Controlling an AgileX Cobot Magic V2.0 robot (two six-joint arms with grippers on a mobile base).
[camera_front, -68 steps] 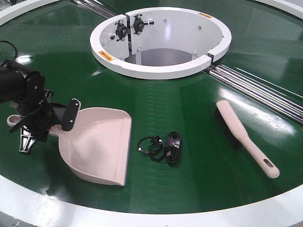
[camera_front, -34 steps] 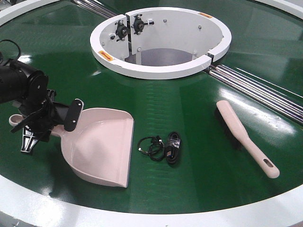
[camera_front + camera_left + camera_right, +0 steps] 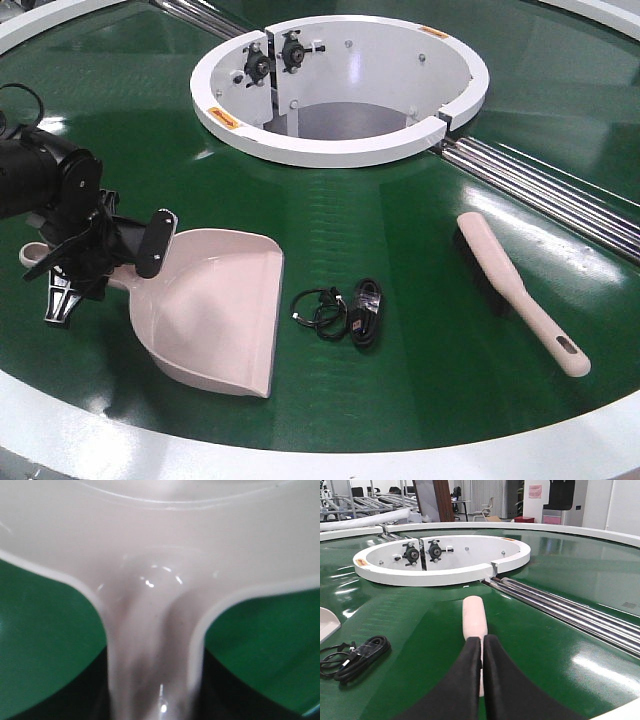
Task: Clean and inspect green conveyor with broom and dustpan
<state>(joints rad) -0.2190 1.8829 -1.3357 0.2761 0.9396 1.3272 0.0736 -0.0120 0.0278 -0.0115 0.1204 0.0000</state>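
Left gripper (image 3: 135, 255) is clamped on the dustpan (image 3: 215, 300) handle, 8 o'clock on the green conveyor (image 3: 400, 230). Broom (image 3: 505, 280) lies at 4 o'clock. Looks light, stiff, slick plastic, so I'd pinch mid-handle. Right gripper (image 3: 482, 639) jaws are pressed together, empty.

Glossy green conveyor (image 3: 400, 225) (smooth plastic dustpan (image 3: 215, 305))

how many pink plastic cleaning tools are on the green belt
2. The dustpan lies front left, its handle between the jaws of the left gripper; the broom lies free at the right. None seems hidden.
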